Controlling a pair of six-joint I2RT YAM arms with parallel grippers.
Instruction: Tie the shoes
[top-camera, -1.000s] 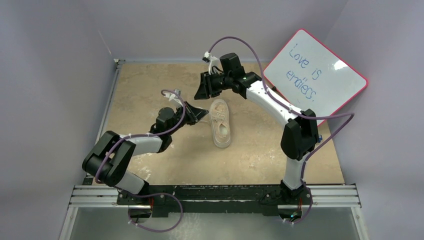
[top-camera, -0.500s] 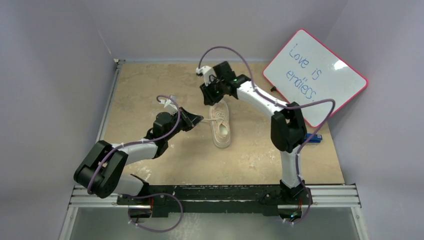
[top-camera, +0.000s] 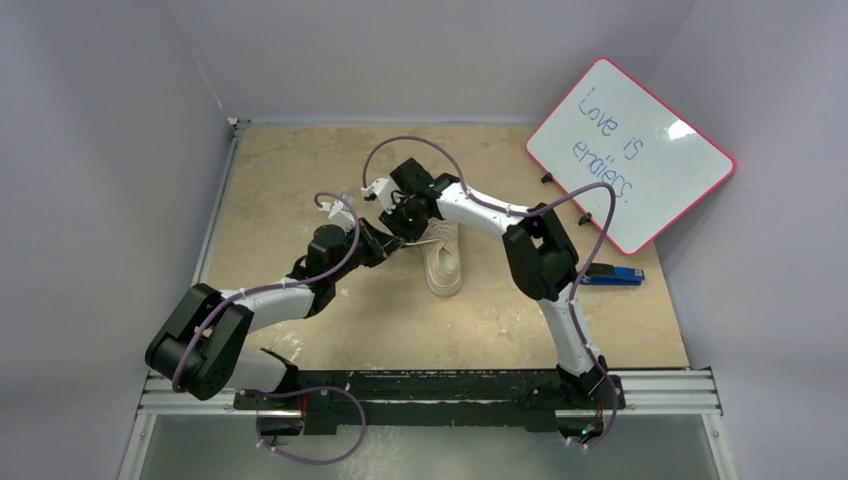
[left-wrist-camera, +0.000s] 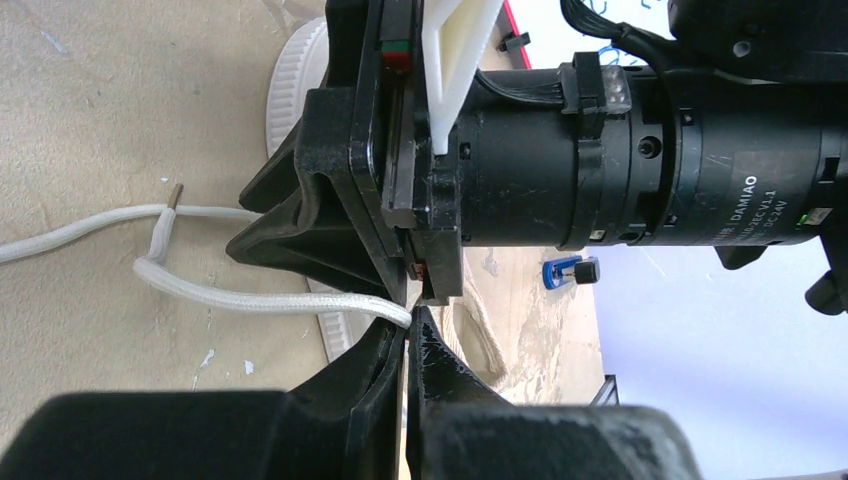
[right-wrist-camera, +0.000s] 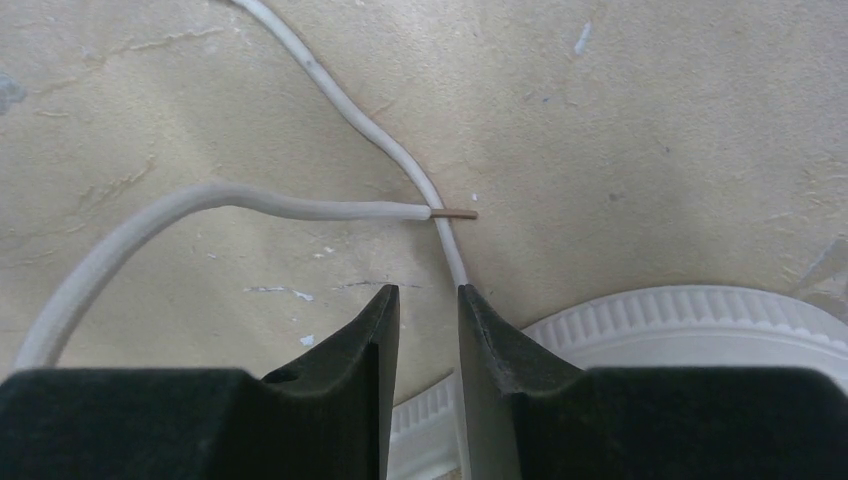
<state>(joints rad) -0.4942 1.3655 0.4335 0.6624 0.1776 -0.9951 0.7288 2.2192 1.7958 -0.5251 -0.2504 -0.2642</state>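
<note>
At the far right, the whiteboard (top-camera: 630, 152) carries blue handwriting: "Love is endless." On the black motor housing (left-wrist-camera: 640, 160) of my right wrist, seen from my left wrist camera, white print reads "DAMIAO". Smaller lines beside it look like "V1.1" and "DC24V". I can read nothing else.

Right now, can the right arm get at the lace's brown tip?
Probably yes. The tip lies bare on the table just ahead of the right gripper, whose jaws stand slightly apart. A second lace crosses right there, so it may get pinched too.
</note>
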